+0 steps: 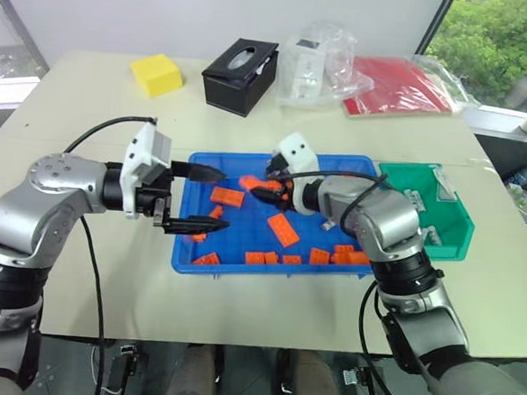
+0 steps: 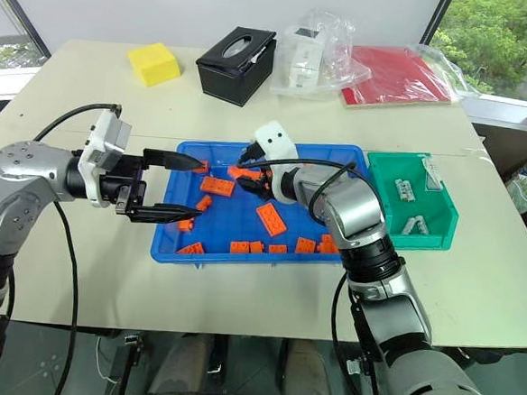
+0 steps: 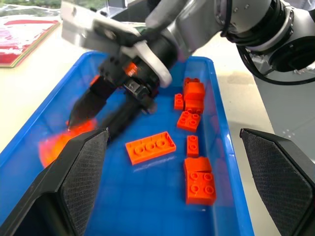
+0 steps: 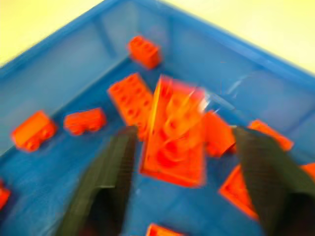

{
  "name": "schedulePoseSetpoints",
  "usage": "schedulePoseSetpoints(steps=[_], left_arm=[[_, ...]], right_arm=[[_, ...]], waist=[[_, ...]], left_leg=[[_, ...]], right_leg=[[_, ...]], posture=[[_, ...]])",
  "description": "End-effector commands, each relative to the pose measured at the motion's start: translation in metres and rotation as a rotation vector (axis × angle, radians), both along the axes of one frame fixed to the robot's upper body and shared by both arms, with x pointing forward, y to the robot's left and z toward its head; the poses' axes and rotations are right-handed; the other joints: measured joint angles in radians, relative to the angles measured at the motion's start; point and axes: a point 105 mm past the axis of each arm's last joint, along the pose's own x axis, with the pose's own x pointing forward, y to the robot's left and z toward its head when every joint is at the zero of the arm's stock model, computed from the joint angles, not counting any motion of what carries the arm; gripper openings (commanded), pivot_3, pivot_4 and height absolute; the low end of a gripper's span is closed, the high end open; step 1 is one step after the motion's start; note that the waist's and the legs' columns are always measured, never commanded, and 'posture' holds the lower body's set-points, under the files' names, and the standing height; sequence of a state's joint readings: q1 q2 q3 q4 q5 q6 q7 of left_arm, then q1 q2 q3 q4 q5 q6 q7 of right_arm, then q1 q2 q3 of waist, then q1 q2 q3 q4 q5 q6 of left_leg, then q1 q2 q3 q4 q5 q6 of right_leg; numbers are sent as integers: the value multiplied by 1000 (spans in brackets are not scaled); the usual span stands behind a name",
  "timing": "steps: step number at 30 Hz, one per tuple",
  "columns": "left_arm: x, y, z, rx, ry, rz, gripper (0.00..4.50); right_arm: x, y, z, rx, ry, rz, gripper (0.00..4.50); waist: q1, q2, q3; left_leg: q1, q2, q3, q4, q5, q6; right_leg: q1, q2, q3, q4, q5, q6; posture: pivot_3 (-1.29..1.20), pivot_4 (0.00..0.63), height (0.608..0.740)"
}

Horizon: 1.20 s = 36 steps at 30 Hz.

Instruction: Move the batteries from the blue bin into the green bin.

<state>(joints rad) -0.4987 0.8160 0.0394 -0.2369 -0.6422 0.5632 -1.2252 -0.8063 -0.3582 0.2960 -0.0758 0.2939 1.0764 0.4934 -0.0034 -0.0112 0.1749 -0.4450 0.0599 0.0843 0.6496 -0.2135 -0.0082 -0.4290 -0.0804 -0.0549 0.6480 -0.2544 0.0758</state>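
Note:
The blue bin (image 1: 277, 269) sits mid-table and holds several orange bricks (image 1: 282, 229). To its right stands the green bin (image 1: 456, 231), with silver batteries (image 2: 406, 191) lying inside. My left gripper (image 1: 226, 197) hangs open over the blue bin's left end, pointing right, fingers (image 3: 74, 172) wide apart. My right gripper (image 1: 263, 183) reaches into the bin's far middle from the right. It is open, and a blurred orange brick (image 4: 174, 132) lies between its fingers (image 4: 110, 172). That brick is tilted; I cannot tell whether a finger touches it.
Along the table's far side stand a yellow block (image 1: 156, 74), a black tissue box (image 1: 240, 74), a clear plastic bag (image 1: 323, 61) and a red folder (image 1: 398, 85). Bare tabletop lies left of the blue bin and in front of it.

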Motion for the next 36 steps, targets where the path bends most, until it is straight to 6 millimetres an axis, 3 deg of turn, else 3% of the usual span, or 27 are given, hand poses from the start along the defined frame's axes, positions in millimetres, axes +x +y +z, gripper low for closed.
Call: schedulePoseSetpoints(steps=[1,4,7,11,20,26,30,31,36], left_arm=[[0,-2,8,-3,-36,-12,4500],[1,-3,9,-2,-37,-15,4500],[2,-2,10,-4,-45,-12,4500],[3,-2,11,-7,-54,-5,4500],[2,5,15,-1,-71,28,4500],[1,5,15,-2,-72,31,4500],[3,6,17,-5,-76,34,4500],[3,6,17,-5,-76,34,4500],[5,5,16,-5,-73,29,4500]], right_arm=[[-2,-25,31,-75,-115,117,4094],[-5,-60,38,-227,-148,262,4094],[-7,-105,31,-438,-94,411,4094],[-6,-125,15,-578,-63,552,4094],[11,-130,-6,-623,-75,584,4094],[12,-128,-21,-619,-58,595,4094],[5,-124,-28,-594,-30,623,2989],[3,-122,-28,-582,-26,629,2366],[-6,-112,-19,-480,-16,615,186]], waist=[[3,0,0],[4,1,1],[-1,1,1],[-18,1,1],[-7,2,2],[-6,1,2],[-7,1,2],[-7,1,2],[-7,1,2]], left_leg=[[0,0,0,0,0,0],[1,0,0,-1,0,0],[1,0,0,-1,0,0],[2,1,1,-2,0,0],[2,2,1,-1,0,-1],[2,1,1,0,1,-1],[2,1,1,0,1,-1],[2,1,1,0,1,-1],[2,1,1,0,1,-1]], right_leg=[[0,0,0,0,0,0],[-1,0,0,0,0,0],[-1,1,0,0,0,0],[-1,2,0,0,0,1],[-1,3,1,1,0,1],[0,2,0,1,0,1],[0,2,0,1,0,1],[0,2,0,1,0,1],[0,2,0,2,0,1]], posture=[[0,150,736],[0,150,736],[0,150,736],[0,150,736],[0,150,736],[0,150,736],[0,150,736],[0,150,736],[0,150,736]])
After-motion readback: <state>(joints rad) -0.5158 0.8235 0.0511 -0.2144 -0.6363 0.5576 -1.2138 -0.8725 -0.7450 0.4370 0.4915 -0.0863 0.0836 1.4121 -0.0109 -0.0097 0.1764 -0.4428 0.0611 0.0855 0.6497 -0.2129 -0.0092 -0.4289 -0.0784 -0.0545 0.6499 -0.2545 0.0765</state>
